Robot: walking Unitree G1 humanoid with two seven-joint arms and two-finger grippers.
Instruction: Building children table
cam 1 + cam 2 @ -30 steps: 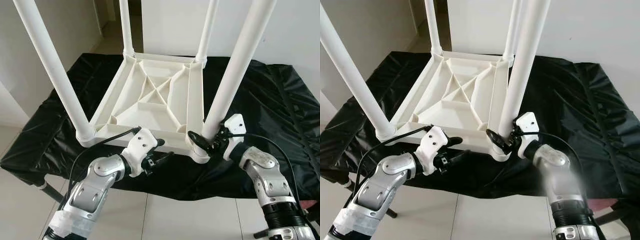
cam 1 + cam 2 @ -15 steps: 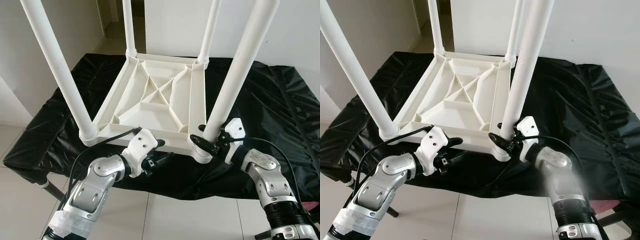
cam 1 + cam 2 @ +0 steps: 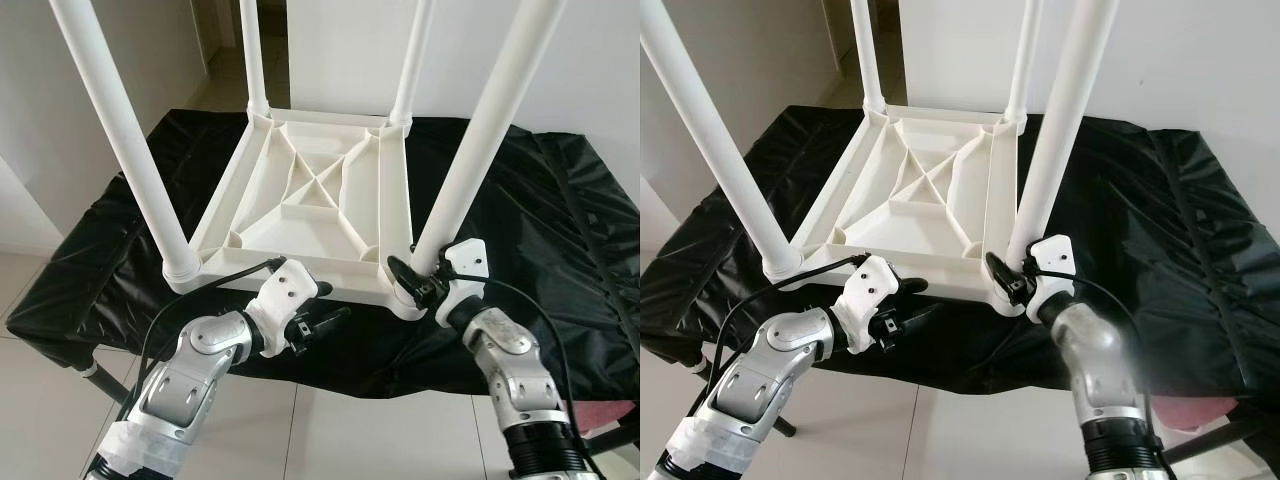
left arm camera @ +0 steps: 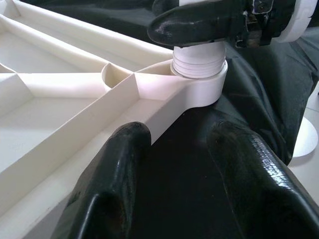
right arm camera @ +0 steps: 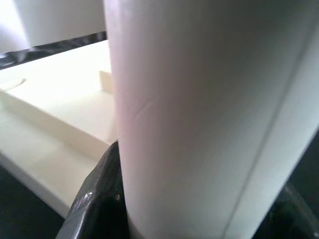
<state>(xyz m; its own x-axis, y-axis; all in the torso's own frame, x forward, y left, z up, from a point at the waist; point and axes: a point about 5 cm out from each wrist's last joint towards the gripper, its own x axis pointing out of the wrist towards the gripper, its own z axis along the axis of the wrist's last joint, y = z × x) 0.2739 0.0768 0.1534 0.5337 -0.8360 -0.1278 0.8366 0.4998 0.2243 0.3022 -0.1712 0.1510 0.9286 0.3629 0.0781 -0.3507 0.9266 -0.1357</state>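
Observation:
A white plastic children's table (image 3: 300, 200) lies upside down on a black cover, four white legs pointing up. My right gripper (image 3: 413, 281) is shut on the base of the near right leg (image 3: 470, 160), just above its socket (image 4: 199, 74); in the right wrist view the leg (image 5: 199, 109) stands between the black fingers (image 5: 94, 199). My left gripper (image 3: 332, 301) is open at the table's near edge. In the left wrist view one finger (image 4: 124, 164) lies against the rim and the other over the black cover.
The black cover (image 3: 560, 220) drapes a low platform with a creased front edge. White floor tiles (image 3: 350, 440) lie below me, white walls and a doorway behind. The other three legs rise steeply around the work area. Something pink (image 3: 1200, 410) shows at the lower right.
My right forearm has swung in closer beneath the near right leg, its gripper staying at the leg's base. The left gripper has barely moved. The view has shifted slightly.

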